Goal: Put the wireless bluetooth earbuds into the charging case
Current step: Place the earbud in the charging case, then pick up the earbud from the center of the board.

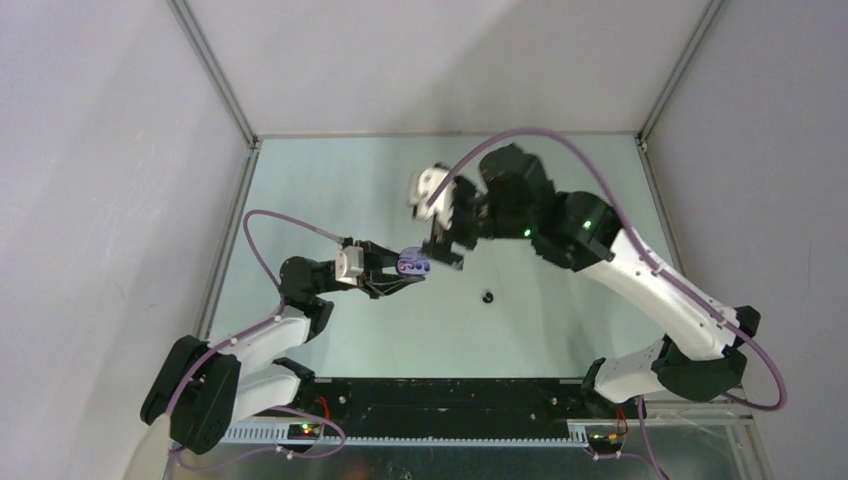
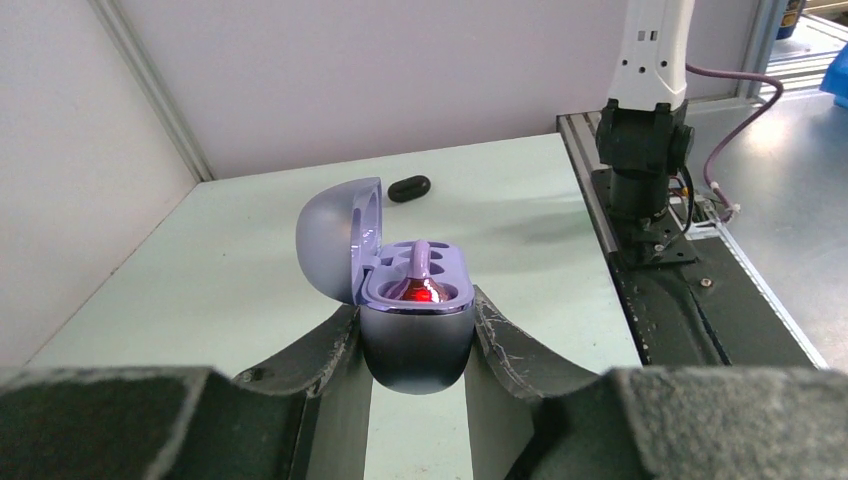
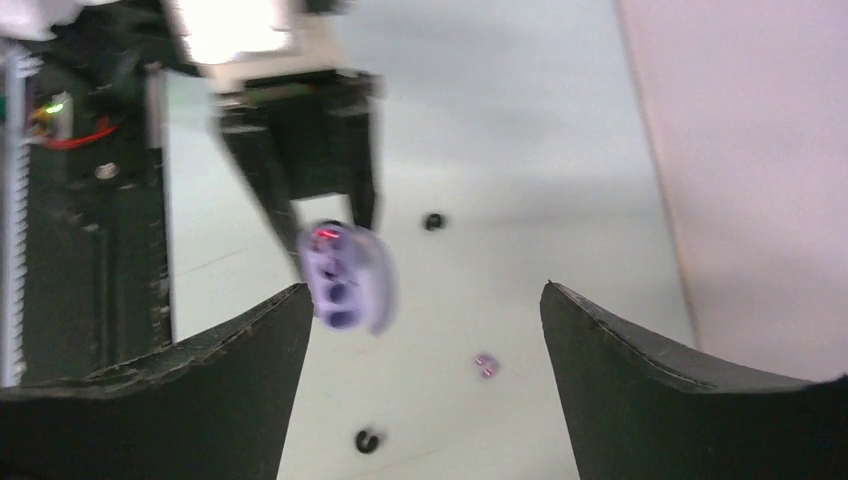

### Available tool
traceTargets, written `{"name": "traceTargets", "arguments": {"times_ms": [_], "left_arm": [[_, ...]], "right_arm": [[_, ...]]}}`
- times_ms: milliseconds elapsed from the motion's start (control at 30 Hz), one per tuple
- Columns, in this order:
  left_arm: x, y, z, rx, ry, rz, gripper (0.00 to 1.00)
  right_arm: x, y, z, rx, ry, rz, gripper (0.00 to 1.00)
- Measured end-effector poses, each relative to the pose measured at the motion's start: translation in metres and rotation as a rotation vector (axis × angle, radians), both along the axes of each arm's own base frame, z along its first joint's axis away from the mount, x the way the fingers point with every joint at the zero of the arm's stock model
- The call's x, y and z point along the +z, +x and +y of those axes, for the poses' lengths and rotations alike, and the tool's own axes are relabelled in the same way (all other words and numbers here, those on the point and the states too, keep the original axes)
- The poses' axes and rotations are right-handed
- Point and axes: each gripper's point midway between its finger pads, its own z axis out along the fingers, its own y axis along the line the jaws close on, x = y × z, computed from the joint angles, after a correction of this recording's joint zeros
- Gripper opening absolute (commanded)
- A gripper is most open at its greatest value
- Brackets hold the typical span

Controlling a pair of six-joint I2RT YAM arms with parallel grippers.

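Note:
My left gripper (image 1: 400, 270) is shut on the purple charging case (image 1: 412, 265) and holds it above the table. In the left wrist view the gripper (image 2: 413, 312) clamps the case (image 2: 415, 350) by its sides, with the lid (image 2: 335, 235) open to the left. One glossy purple earbud (image 2: 421, 275) sits in the near slot with a red light glowing. My right gripper (image 1: 442, 245) hovers just right of the case, open and empty (image 3: 424, 292). On the table lie a purple earbud (image 3: 485, 365) and two black earbuds (image 3: 432, 221) (image 3: 367, 440). One black earbud (image 1: 488, 296) shows from above.
A black closed charging case lies beyond the purple case in the left wrist view. The right arm's base (image 2: 645, 150) stands at the table's edge. The black rail (image 1: 450, 395) runs along the near edge. Grey walls (image 1: 120, 200) enclose the table.

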Motion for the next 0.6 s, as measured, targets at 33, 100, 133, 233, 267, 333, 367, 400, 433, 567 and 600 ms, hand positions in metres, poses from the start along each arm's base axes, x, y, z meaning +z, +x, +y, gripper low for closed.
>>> {"name": "traceTargets", "arguments": {"times_ms": [33,100,133,233,267,333,367,400,433,567,600], "left_arm": [[0.000,0.001,0.000,0.003,0.000,-0.001,0.00],[-0.001,0.003,0.001,0.012,0.002,0.005,0.00],[-0.002,0.004,0.001,0.016,0.004,0.006,0.00],[-0.004,0.005,0.002,0.022,0.009,0.010,0.00],[-0.004,0.006,0.002,0.024,0.011,0.012,0.00],[-0.006,0.007,0.002,0.026,0.014,0.015,0.00],[-0.006,0.007,0.002,0.027,0.016,0.014,0.00],[-0.006,0.007,0.002,0.027,0.017,0.015,0.00],[-0.007,0.007,0.002,0.027,0.019,0.017,0.00],[-0.009,0.007,0.002,0.027,0.024,0.022,0.00],[-0.009,0.007,0.002,0.027,0.024,0.021,0.00]], "right_arm": [[0.008,0.013,-0.009,-0.037,0.026,0.001,0.88],[0.017,0.040,-0.028,-0.121,0.063,0.006,0.86],[0.019,0.058,-0.039,-0.174,0.088,0.010,0.85],[0.009,0.107,-0.068,-0.314,0.120,0.026,0.81],[-0.001,0.122,-0.077,-0.355,0.116,0.044,0.80],[-0.024,0.147,-0.086,-0.410,0.096,0.085,0.78],[-0.039,0.160,-0.088,-0.432,0.081,0.115,0.76],[-0.055,0.175,-0.088,-0.453,0.065,0.143,0.75],[-0.073,0.190,-0.089,-0.478,0.048,0.175,0.72],[-0.159,0.249,-0.089,-0.568,-0.055,0.344,0.62],[-0.181,0.261,-0.090,-0.586,-0.081,0.386,0.58]]}}
